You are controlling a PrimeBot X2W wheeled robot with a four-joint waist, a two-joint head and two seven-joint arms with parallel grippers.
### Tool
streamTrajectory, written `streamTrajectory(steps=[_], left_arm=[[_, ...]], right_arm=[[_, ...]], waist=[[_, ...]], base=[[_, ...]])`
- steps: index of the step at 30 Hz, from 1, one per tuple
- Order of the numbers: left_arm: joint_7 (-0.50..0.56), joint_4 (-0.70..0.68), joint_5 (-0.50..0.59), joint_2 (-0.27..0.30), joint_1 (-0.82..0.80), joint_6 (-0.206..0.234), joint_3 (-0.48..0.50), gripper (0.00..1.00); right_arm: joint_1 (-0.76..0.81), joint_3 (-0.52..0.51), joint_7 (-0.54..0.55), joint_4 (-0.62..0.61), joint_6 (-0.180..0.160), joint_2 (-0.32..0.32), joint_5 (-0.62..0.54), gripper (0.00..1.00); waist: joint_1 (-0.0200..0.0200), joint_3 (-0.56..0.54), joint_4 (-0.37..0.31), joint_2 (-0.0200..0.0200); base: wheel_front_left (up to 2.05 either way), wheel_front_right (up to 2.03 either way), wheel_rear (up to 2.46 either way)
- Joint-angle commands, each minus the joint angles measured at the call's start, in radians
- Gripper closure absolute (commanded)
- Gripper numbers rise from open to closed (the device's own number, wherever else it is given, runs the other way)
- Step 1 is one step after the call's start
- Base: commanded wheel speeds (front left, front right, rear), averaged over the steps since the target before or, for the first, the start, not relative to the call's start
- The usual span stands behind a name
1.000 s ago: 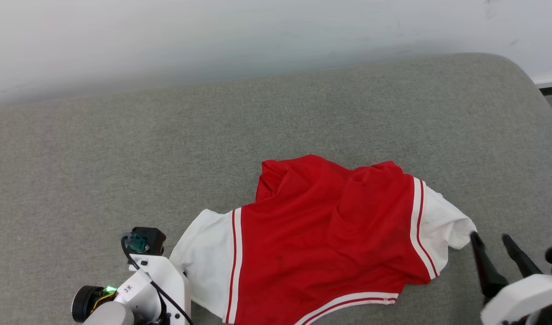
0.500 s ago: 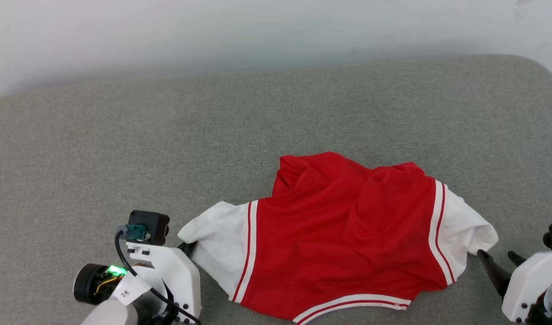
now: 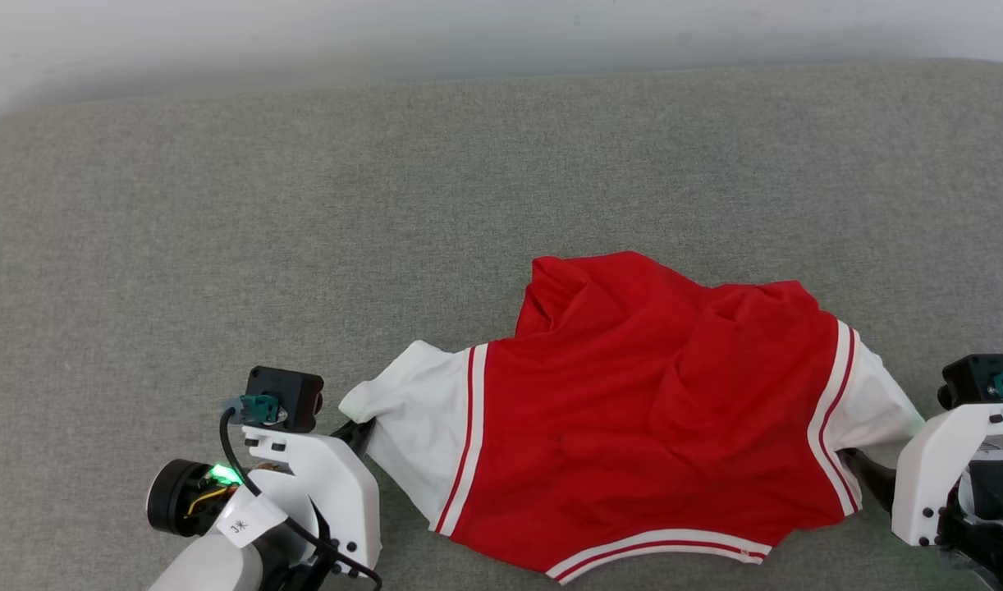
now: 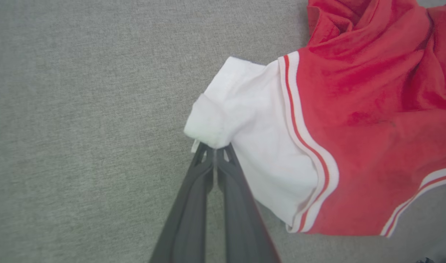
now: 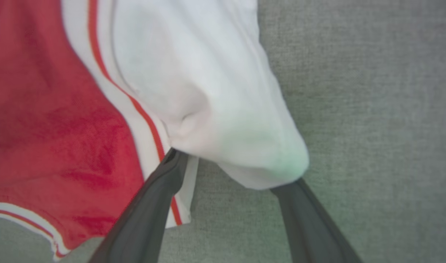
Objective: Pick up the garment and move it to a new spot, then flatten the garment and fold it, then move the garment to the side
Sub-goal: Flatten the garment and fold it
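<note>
Surface: a grey fabric surface (image 3: 304,205) spans the head view and carries everything else.
Wall: a pale wall (image 3: 304,33) runs along the surface's far edge.
Garment: the garment (image 3: 657,427) lies spread and rumpled on the surface, toward the robot's right and near its front edge. The red body is creased, with a fold bunched at the far side.
Neckline: a white-and-red striped neckline (image 3: 657,546) curves along the near edge.
Left sleeve end: the white left sleeve end (image 4: 245,120) points at the left arm, its tip rolled over.
Right sleeve end: the white right sleeve end (image 5: 208,80) droops over the right arm's fingers.
Left pincer: the left pincer (image 4: 215,150) is pressed together, pinching the very tip of the left sleeve end.
Right pincer: the right pincer (image 5: 235,168) is spread wide, one finger at each side of the right sleeve end, with both tips hidden under the cloth. It has no grip on the fabric.
</note>
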Motion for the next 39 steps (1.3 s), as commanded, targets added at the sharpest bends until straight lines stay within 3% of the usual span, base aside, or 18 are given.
streamTrajectory(steps=[1,2,3,12,17,28,33,39], left_arm=[[-0.002,0.003,-0.005,-0.001,-0.011,-0.004,-0.002,1.00],[-0.004,0.005,-0.004,0.000,-0.011,-0.005,-0.002,1.00],[-0.006,0.005,-0.006,-0.001,-0.012,-0.006,-0.002,1.00],[-0.049,0.009,-0.003,-0.001,0.000,-0.002,0.011,1.00],[-0.108,-0.001,0.010,0.002,0.007,0.015,0.039,1.00],[-0.184,-0.054,0.022,0.023,-0.104,0.035,0.134,1.00],[-0.208,0.007,0.001,-0.004,-0.262,0.003,0.165,1.00],[-0.244,0.174,0.021,-0.035,-0.508,-0.057,0.161,1.00]], right_arm=[[0.021,0.048,0.038,0.059,0.000,0.022,0.016,0.33],[0.021,0.059,0.045,0.068,0.000,0.025,0.028,0.78],[0.017,0.066,0.045,0.072,0.001,0.026,0.038,1.00],[-0.022,0.040,-0.061,0.024,-0.001,-0.023,0.037,1.00],[0.000,-0.036,-0.141,-0.066,0.000,-0.031,-0.003,1.00],[-0.049,-0.162,-0.120,-0.309,-0.001,0.006,-0.104,1.00],[-0.182,-0.167,-0.081,-0.302,-0.001,0.002,-0.133,1.00],[-0.409,-0.132,-0.083,-0.229,-0.001,-0.029,-0.158,1.00]], waist=[[-0.0001,0.003,0.003,0.0000],[-0.0001,0.003,0.003,0.0000],[-0.0001,0.003,0.003,0.0000],[-0.0001,-0.030,-0.005,0.0000],[-0.0001,-0.070,-0.013,0.0000],[-0.0001,-0.120,-0.033,0.0000],[-0.0001,-0.100,-0.027,0.0000],[-0.0001,-0.037,-0.014,0.0000]], base=[[0.00,0.00,0.00],[0.00,0.00,0.00],[0.00,0.00,0.00],[0.00,0.00,0.00],[0.00,0.00,0.00],[0.00,0.00,0.00],[0.00,0.00,0.00],[0.00,0.00,0.00]])
